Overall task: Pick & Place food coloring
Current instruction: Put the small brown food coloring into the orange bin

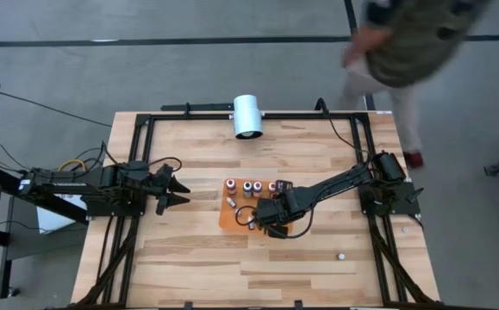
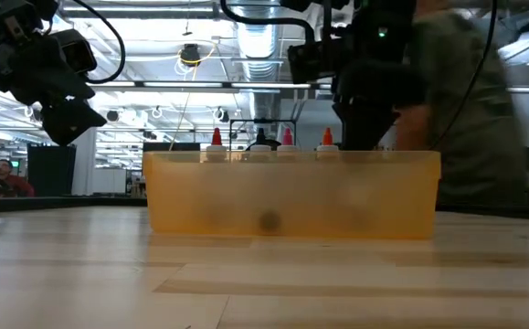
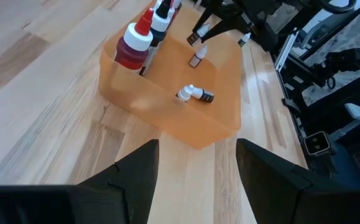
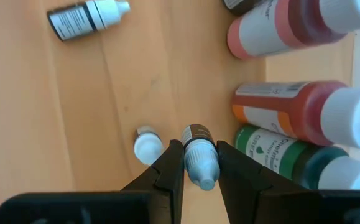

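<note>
A grey floor crossed by dark lines surrounds a pale wooden plank table (image 1: 197, 258) framed in black rails, and a person (image 1: 404, 52) stands off its far right corner, at about one o'clock from the table's middle. At the far edge, twelve o'clock, a large white cylinder (image 1: 248, 115) lies on the wood.

Near the centre sits a shallow translucent orange plastic tray (image 3: 220, 118), and the food coloring is all in it except one small bottle on the table to the tray's near right. A row of bigger squeeze bottles with red, pink and orange tips (image 2: 285, 139) stands upright along its far wall; the wrist camera shows a red-bodied bottle (image 4: 304, 115) and a green-bodied bottle (image 4: 291, 155) among them. One tiny dark-labelled white-capped bottle (image 3: 195, 94) lies on its side on the tray floor, toward nine o'clock from the right arm's tool. Another small white-capped bottle (image 4: 147, 146) stands upright just beside the fingers.

The right gripper (image 4: 199, 163) reaches in from three o'clock, hanging over the tray's near right part, and its two dark fingers (image 4: 167, 168) are clamped on a tiny brown-labelled bottle with a pale blue cap (image 4: 199, 158), one on either side of the neck. I cannot tell whether that bottle touches the tray floor.

The left gripper (image 1: 178, 189) waits at nine o'clock, well apart from the tray, its pincer spread wide with nothing between.
</note>
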### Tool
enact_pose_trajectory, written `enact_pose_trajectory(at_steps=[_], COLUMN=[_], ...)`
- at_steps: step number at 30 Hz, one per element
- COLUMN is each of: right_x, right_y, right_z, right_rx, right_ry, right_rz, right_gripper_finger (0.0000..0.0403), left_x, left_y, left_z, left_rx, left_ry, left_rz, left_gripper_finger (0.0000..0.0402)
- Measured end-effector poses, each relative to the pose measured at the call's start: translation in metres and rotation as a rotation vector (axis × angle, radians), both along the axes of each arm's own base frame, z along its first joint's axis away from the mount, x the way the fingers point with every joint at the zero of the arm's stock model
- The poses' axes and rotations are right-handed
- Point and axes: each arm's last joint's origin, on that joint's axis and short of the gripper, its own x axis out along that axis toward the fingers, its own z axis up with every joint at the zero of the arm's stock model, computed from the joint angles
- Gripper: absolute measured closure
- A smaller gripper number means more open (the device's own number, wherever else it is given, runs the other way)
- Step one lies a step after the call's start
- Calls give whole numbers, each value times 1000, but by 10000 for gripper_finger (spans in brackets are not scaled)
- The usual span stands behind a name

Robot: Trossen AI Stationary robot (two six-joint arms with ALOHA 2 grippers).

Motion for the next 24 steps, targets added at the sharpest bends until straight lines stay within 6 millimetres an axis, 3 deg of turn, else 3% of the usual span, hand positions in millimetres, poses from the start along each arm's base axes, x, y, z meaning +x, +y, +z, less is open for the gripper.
enact_pose_trajectory(at_steps=[24], right_x=[-4], right_y=[1], right_z=[-1], right_rx=[46], right_ry=[48], right_rz=[-11], right_gripper_finger=[309], left_x=[0], left_y=[0], left_z=[-1], left_rx=[13], left_ry=[7], left_rz=[-7], left_gripper_finger=[196])
